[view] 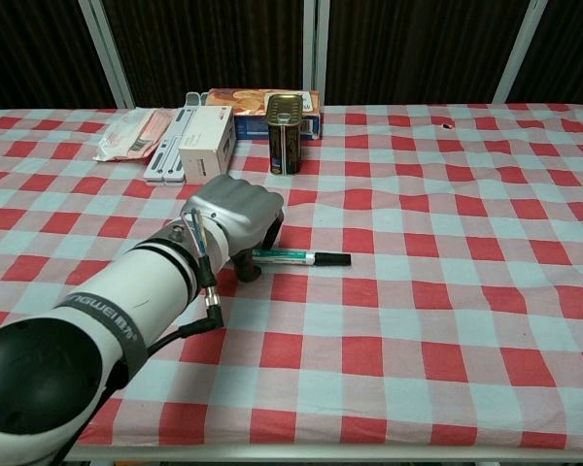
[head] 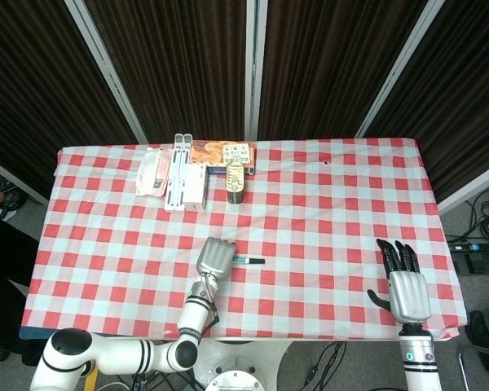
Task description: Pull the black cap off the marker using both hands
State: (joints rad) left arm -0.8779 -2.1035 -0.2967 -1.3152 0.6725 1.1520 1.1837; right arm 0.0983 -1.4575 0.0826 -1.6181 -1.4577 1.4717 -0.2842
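Dark curtains hang behind a table (head: 334,195) covered in red-and-white check. Near its front, a little left of centre, lies the marker (view: 301,257), flat on the cloth with its black cap (view: 332,259) pointing toward the robot's right. The left hand (view: 235,218) sits knuckles-up over the marker's uncapped end, fingers curled downward around it; whether they actually grip it I cannot tell from where I stand. The right hand (head: 406,281) hovers well apart at the front right corner, palm down, fingers spread and holding nothing. Along the far left side of the table stand a tin can (view: 284,146), a white box (view: 204,141) and a pink packet (view: 128,131).
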